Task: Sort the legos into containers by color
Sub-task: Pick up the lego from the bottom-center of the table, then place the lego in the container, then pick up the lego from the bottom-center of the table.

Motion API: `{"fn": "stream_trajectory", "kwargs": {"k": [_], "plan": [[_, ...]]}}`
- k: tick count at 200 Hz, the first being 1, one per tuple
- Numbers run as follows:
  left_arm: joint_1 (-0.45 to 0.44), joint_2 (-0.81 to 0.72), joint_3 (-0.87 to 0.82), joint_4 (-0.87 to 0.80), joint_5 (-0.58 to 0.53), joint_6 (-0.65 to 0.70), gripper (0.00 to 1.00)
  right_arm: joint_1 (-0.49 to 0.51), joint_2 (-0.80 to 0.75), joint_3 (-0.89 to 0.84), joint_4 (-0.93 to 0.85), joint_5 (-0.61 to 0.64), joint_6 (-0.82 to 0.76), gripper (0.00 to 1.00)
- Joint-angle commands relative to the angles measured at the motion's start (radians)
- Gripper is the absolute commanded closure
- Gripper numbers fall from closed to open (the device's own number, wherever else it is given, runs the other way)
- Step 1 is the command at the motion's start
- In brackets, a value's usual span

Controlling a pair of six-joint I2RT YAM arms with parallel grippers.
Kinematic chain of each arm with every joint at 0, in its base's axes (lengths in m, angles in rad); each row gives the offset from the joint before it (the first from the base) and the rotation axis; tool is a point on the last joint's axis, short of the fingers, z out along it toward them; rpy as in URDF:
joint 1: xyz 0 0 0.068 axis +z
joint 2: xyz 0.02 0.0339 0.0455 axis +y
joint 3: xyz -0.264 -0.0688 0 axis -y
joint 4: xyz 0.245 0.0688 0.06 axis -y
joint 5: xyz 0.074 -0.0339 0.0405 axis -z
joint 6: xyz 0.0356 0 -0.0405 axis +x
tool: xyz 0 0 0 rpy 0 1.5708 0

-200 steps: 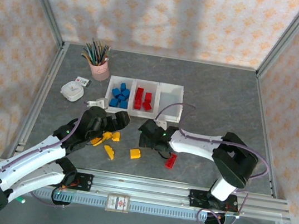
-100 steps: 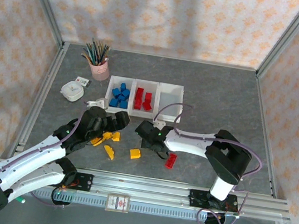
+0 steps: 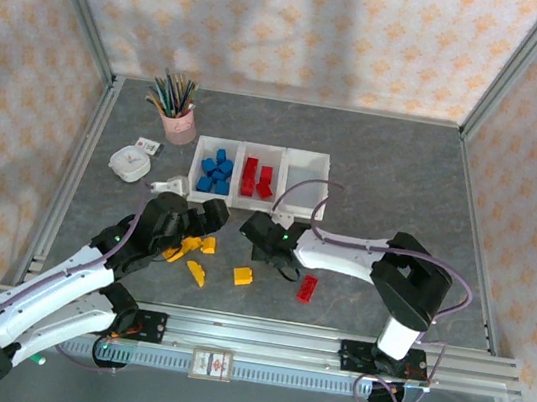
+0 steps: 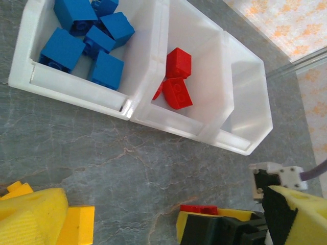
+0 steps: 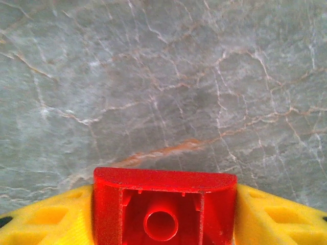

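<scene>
The three joined white containers [image 3: 305, 181] stand mid-table. The left one holds several blue legos [image 3: 215, 171], the middle one red legos [image 3: 256, 179], and the right one [image 4: 246, 99] is bare. My right gripper [image 3: 257, 231] is shut on a red lego [image 5: 164, 186], hollow underside facing the camera, between its yellow pads [image 5: 276, 217], just in front of the containers. My left gripper [image 3: 208, 214] is open beside it, with nothing between its yellow fingers [image 4: 33, 217]. On the table lie several yellow legos [image 3: 243, 275] and one red lego [image 3: 307, 288].
A pink cup of pencils [image 3: 177, 117] and a small white box [image 3: 131, 162] stand left of the containers. Metal rails run along the table's sides and near edge.
My right gripper has closed on the red lego. The left gripper has hardly moved.
</scene>
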Motion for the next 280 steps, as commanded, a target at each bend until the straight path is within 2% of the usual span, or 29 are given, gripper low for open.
{"fn": "stream_trajectory", "kwargs": {"k": [1,44,101,122,152,187,243,280], "plan": [[0.009,-0.023,0.043,-0.052,-0.048,0.035,0.01,-0.028,-0.058,0.063,-0.015,0.061,-0.056,0.39],[0.118,-0.016,0.092,-0.062,-0.004,0.09,0.01,-0.123,0.005,0.233,0.0,0.069,-0.202,0.39],[0.205,0.051,0.144,-0.017,0.031,0.144,0.01,-0.211,0.267,0.592,0.003,0.078,-0.36,0.38],[0.212,0.07,0.15,0.002,0.042,0.15,0.01,-0.234,0.356,0.719,-0.048,0.089,-0.382,0.32],[0.216,0.084,0.156,0.005,0.05,0.164,0.01,-0.234,0.365,0.764,-0.06,0.101,-0.403,0.22],[0.216,0.078,0.166,-0.008,0.064,0.178,0.01,-0.232,0.276,0.697,-0.058,0.086,-0.4,0.19],[0.208,0.057,0.134,-0.021,0.169,0.192,0.01,-0.222,-0.026,0.331,-0.049,0.039,-0.29,0.17],[0.115,0.045,0.089,0.026,0.18,0.175,0.01,-0.22,-0.216,0.113,-0.136,0.069,-0.152,0.16]]}}
